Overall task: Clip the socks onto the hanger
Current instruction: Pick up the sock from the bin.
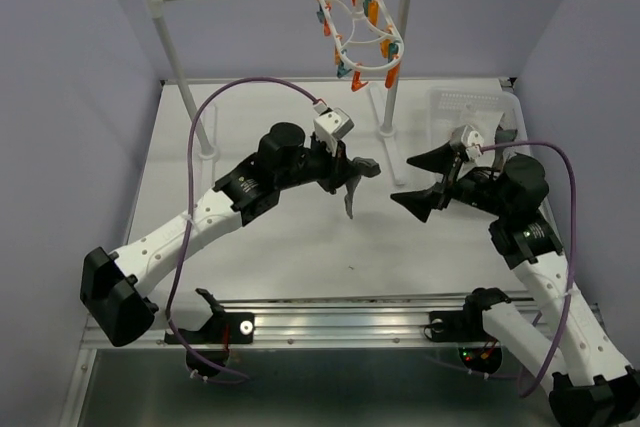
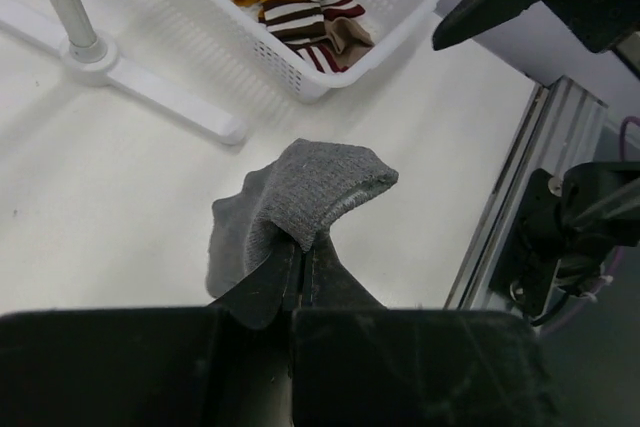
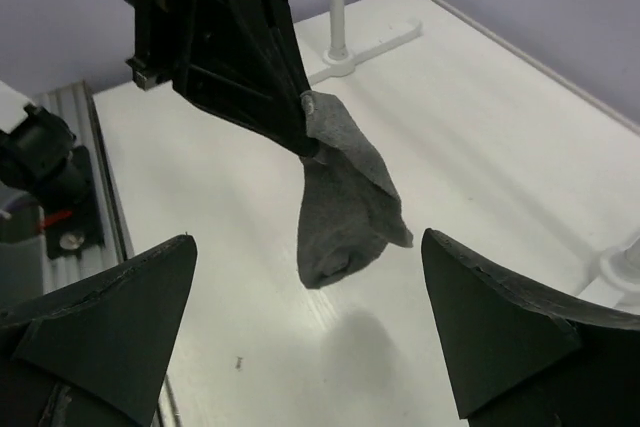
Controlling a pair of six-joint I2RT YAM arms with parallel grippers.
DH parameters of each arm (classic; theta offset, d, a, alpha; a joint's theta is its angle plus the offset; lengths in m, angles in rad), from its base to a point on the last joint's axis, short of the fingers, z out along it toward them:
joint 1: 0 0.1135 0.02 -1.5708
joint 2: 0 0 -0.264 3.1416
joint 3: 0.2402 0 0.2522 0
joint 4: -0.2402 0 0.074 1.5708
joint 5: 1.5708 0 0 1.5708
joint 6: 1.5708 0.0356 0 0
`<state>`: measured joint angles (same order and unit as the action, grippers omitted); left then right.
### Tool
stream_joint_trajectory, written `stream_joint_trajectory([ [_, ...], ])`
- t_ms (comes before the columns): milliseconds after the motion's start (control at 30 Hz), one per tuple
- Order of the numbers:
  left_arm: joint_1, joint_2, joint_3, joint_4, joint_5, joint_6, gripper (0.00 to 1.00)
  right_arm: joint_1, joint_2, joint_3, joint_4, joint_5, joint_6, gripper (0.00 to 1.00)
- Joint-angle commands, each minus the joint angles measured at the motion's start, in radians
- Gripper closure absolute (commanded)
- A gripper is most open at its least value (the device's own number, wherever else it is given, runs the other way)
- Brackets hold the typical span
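White tabletop (image 1: 280, 247): your left gripper (image 2: 300, 269) pinches a sock (image 2: 300, 197), long axis hanging down; hanger (image 1: 360, 32) at twelve o'clock, right gripper (image 1: 402, 179) gaping empty at three.

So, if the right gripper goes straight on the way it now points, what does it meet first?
Probably the grey sock hanging from the left gripper: it sits centred ahead of the open right gripper. Depth is unclear.
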<state>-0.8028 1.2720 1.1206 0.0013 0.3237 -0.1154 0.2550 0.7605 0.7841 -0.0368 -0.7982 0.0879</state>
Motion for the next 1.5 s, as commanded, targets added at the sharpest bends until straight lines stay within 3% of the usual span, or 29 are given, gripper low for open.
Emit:
stream_joint_trajectory([
  [0,0.001,-0.04,0.062,-0.084,0.06,-0.09,1.0,0.0,0.071,-0.022,-0.044,-0.039,-0.359,0.0],
  [133,0.001,-0.026,0.087,-0.15,0.142,-0.115,1.0,0.0,0.21,0.104,-0.11,-0.139,-0.555,0.0],
  [333,0.001,-0.031,0.058,-0.129,0.25,-0.127,1.0,0.009,0.341,0.191,-0.11,-0.216,-0.614,0.05],
  [467,0.001,-0.025,0.048,-0.121,0.262,-0.135,1.0,0.009,0.349,0.184,-0.115,-0.341,-0.629,0.07],
  [733,0.001,-0.005,0.077,-0.164,0.189,-0.11,1.0,0.018,0.295,0.173,-0.268,-0.381,-0.744,0.04],
  [1033,0.001,0.044,0.105,-0.169,0.285,-0.067,1.0,0.036,0.327,0.193,-0.118,-0.348,-0.544,0.13],
  [1200,0.001,0.04,0.107,-0.178,0.328,-0.041,1.0,0.046,0.339,0.21,-0.098,-0.292,-0.514,0.26],
  [1467,0.001,0.064,0.139,-0.225,0.344,-0.026,1.0,0.055,0.342,0.211,-0.103,-0.378,-0.508,0.29],
])
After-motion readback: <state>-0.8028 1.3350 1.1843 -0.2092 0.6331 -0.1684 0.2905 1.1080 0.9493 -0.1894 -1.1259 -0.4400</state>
